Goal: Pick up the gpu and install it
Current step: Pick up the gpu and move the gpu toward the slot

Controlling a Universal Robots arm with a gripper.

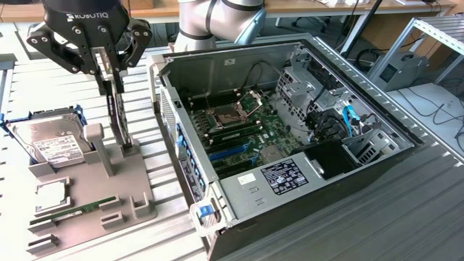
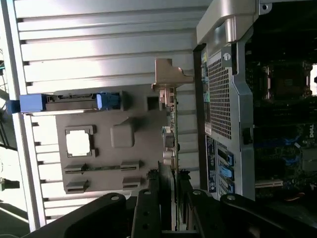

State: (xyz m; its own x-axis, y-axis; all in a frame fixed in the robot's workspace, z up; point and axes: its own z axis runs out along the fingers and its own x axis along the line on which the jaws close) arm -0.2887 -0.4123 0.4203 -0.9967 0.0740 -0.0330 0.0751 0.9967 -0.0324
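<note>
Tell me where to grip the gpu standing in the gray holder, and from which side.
Grip the gpu by its upper edge, coming straight down from above: it stands on edge in the gray holder, both flat faces free, lower edge seated.

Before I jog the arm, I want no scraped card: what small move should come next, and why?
Probably a short, straight lift: the gripper looks closed on the upright gpu, whose lower edge sits slotted in the grey holder, so sideways travel could bind it.

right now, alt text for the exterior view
A gripper sits over the top edge of the gpu, which stands on edge in a grey holder tray. An open computer case lies beside it; a hard drive rests in the tray.
</note>
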